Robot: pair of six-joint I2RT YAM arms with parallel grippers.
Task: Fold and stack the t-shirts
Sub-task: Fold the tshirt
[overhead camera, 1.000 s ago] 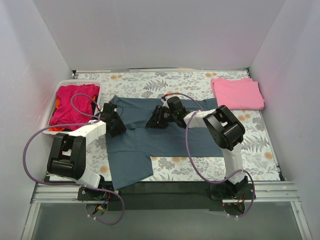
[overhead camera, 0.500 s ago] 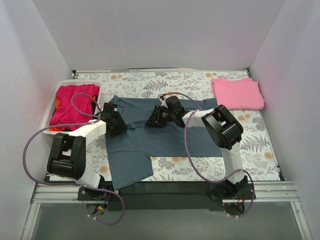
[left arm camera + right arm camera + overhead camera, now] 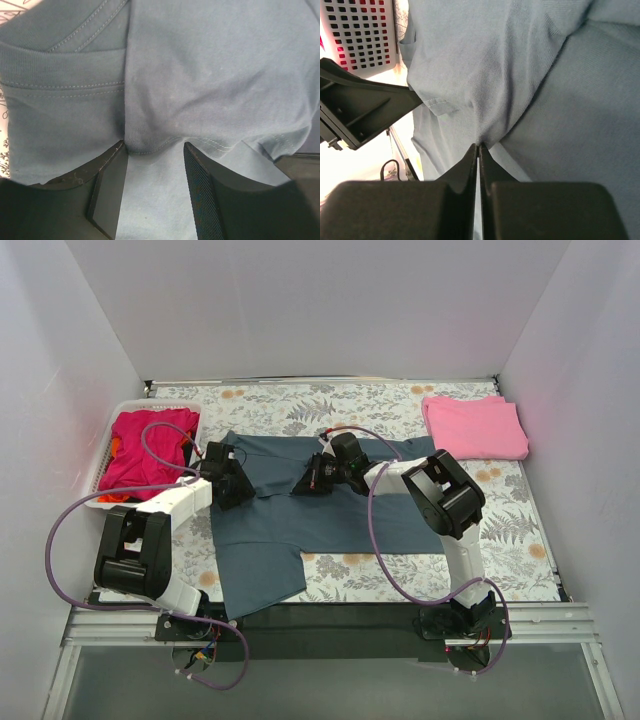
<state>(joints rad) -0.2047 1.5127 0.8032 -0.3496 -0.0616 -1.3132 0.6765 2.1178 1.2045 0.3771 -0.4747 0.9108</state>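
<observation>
The blue-grey t-shirt (image 3: 300, 525) is laid out on the table (image 3: 520, 530) directly beneath both grippers, with one part hanging toward the arm bases. Its upper part is thus presented to be taken up for a fold. The right gripper (image 3: 310, 480) is lowered onto the middle of the cloth. In its wrist view the fingers (image 3: 465, 170) are seen pressed together, with a small pucker of the shirt pinched at their tips. Creases radiate from that spot, so a layer is judged to be caught rather than merely touched. The left gripper (image 3: 232, 485) is set down at the shirt's edge, to the right gripper's left. Its fingers (image 3: 112, 175) are spread apart, and a rounded ridge of stitched hem is gathered in the gap between them but is not clamped. It is judged to be placed there so that it can be closed on that ridge to match the other pinch. Two holds along one line would let the cloth be lifted evenly and laid over itself without skewing. The pink t-shirt (image 3: 473, 427) is lying folded well apart, beyond and to the outer side of the right gripper, and is taken to be the start of the stack. The magenta t-shirt (image 3: 145, 445) is kept in the white basket (image 3: 105, 465) just outside the left gripper, apparently awaiting its turn.
</observation>
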